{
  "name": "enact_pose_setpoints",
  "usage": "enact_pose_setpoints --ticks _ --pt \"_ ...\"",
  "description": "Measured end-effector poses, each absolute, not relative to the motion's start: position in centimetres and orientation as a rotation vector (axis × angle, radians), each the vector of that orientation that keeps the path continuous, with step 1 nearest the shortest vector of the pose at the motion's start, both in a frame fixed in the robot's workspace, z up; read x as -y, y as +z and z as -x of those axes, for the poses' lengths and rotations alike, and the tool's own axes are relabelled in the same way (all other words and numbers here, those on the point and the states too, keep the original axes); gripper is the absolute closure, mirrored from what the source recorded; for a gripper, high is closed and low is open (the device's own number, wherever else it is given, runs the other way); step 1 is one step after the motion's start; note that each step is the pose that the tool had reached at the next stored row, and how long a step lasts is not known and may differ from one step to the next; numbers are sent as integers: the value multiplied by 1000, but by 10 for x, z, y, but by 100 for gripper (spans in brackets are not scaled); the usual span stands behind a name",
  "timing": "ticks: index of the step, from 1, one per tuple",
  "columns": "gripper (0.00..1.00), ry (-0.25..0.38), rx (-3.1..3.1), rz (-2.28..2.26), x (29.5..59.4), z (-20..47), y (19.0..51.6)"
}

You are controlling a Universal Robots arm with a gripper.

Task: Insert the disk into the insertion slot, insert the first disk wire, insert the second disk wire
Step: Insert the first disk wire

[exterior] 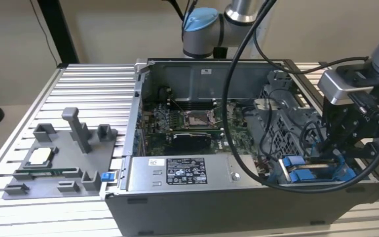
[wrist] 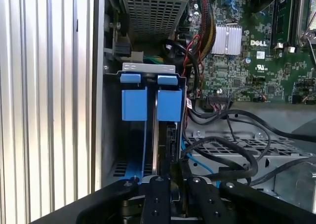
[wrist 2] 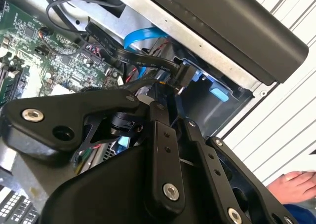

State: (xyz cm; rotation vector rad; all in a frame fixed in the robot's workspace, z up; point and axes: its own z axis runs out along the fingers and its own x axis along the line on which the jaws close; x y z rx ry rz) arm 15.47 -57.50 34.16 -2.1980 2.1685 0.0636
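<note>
Exterior view first: the open computer case [exterior: 242, 197] is laid on the slotted aluminium table [exterior: 77, 84]. The action is found at four o'clock in the picture, where the insertion slot [exterior: 318, 167] is set in the case's corner. The disk [exterior: 305, 175] is seen already seated there, with only its blue carrier front showing. The grey power-supply box [exterior: 176, 174] is found at nine o'clock from it. The gripper [exterior: 332, 152] is held right over the bay.

In the second wrist view the fingers [wrist 2: 160, 135] are drawn close together and appear to be pinched on a black connector [wrist 2: 178, 75]. From it a flat black wire [wrist 2: 123, 54] is trailed towards the motherboard [wrist 2: 44, 51]. A person's hand [wrist 2: 296, 183] is glimpsed beside the case.

The disk step is judged done and a wire step in hand. The disk is judged dense, rigid and sensitive to knocks, so it is best taken by the blue frame's edges, never by the label face. The wire is judged light and floppy, and its plug small, stiff and easily skewed. The hold is therefore best placed on the plug body, not on the cable.
</note>
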Motion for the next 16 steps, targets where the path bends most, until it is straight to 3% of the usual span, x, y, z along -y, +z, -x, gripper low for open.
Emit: enact_pose_setpoints --ticks 16 --pt "100 72 -2175 2182 575 -156 338"
